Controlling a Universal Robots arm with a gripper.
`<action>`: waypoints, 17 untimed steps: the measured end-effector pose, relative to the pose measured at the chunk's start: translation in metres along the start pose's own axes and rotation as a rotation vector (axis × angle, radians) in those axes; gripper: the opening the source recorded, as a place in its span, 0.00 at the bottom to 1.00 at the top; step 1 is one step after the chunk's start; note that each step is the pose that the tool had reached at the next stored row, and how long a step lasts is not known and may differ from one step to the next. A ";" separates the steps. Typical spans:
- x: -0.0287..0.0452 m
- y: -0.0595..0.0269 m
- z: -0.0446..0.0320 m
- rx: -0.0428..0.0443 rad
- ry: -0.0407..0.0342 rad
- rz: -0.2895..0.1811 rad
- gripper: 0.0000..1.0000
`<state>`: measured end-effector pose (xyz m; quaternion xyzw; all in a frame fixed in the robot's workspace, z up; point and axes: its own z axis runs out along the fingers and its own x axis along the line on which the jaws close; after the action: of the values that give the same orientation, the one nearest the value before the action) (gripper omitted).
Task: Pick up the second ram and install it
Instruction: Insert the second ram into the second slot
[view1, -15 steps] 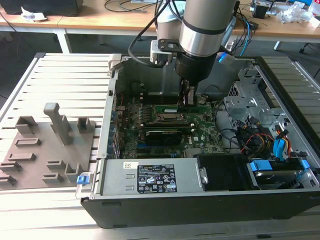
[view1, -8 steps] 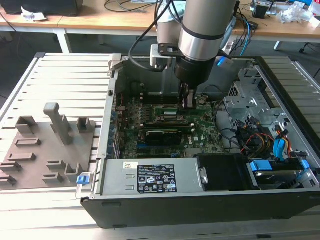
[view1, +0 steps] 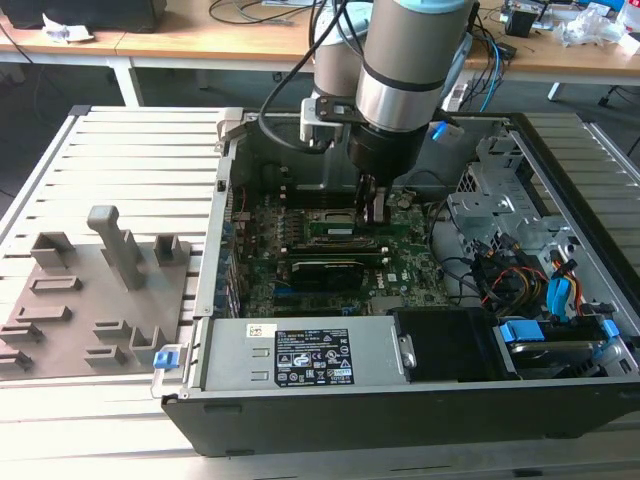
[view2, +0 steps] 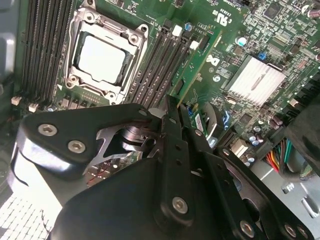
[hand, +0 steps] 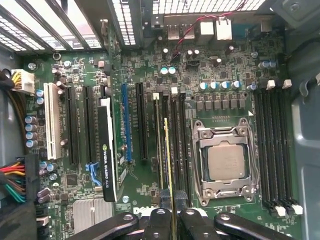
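1. Nearest the camera in both wrist views were the black linkages of the hand (hand: 172, 220), closed on the second ram (hand: 169, 165), a thin green stick seen edge-on and pinched between the two fingertips (hand: 186, 216).
2. The stick ran straight out from the hand, its long axis in line with the black memory slots (hand: 175, 145) beside the CPU socket (hand: 226, 162); it lay over those slots, on the side of the socket facing the expansion slots.
3. Whether its lower edge had yet entered a slot, I could not tell: in the first wrist view it overlapped the slot bank, and in the second wrist view the stick (view2: 197, 75) rose slanting from the hand alongside the slots.
4. Beyond the ram stood the black graphics card (hand: 107, 150) in its expansion slot, well apart from the hand, with a blue slot (hand: 125, 122) between it and the memory bank.
5. In the exterior view the arm reached down into the open computer case (view1: 300, 400), the hand (view1: 372, 205) low over the motherboard (view1: 400, 265), with the green ram sticking out from the fingertips.
6. The grey fixture tray (view1: 60, 320) lay on the slatted counter (view1: 130, 170), at the exterior view's left of the case.
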<state>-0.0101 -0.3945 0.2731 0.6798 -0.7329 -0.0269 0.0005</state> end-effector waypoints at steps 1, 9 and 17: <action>0.0000 0.0000 0.0007 -0.0001 0.0001 0.000 0.14; -0.0097 0.0010 0.0042 0.0000 -0.0001 0.000 0.14; -0.0181 0.0181 0.0095 0.0001 0.0000 0.000 0.14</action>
<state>-0.0271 -0.3747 0.2650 0.6798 -0.7329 -0.0269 0.0005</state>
